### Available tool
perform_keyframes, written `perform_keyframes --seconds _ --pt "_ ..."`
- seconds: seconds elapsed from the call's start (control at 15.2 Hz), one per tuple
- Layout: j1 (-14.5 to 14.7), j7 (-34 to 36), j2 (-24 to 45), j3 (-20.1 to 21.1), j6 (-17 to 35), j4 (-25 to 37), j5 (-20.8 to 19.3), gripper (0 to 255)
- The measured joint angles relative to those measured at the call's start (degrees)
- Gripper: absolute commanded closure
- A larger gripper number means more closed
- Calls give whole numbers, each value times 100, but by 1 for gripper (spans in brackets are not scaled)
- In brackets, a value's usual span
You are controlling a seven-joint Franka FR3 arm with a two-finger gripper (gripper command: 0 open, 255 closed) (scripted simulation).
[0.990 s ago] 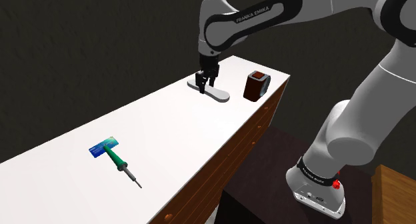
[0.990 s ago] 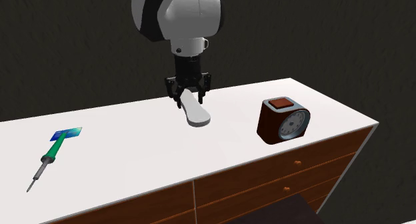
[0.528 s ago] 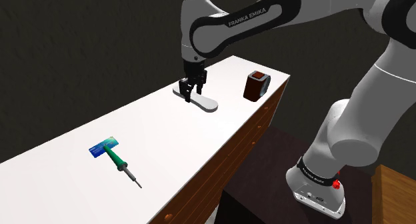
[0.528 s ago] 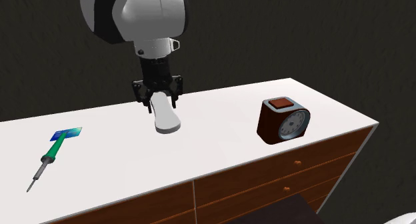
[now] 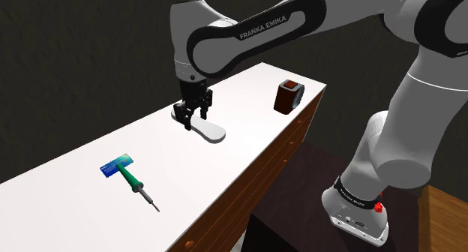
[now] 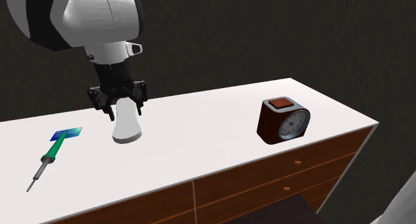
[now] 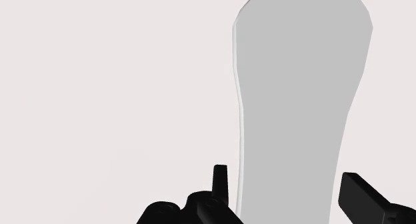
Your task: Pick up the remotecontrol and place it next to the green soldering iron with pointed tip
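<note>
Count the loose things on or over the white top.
3. The remote, in the gripper, is near the middle; the soldering iron lies toward the second exterior view's left; the clock stands toward its right. None seems hidden.

tool (image 6: 124,111) grips pale remote (image 6: 127,129), right of green soldering iron (image 6: 51,151).

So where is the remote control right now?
In the shoulder view the pale remote is clasped at one end by the pincer, between the soldering iron at left and the clock at right.
</note>
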Motion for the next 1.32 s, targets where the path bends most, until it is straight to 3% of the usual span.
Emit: perform_keyframes --seconds 0.26,1.32 --pt "245 467 338 184 -87 422 -106 255" --pt "310 623 903 169 976 -97 -282 255"
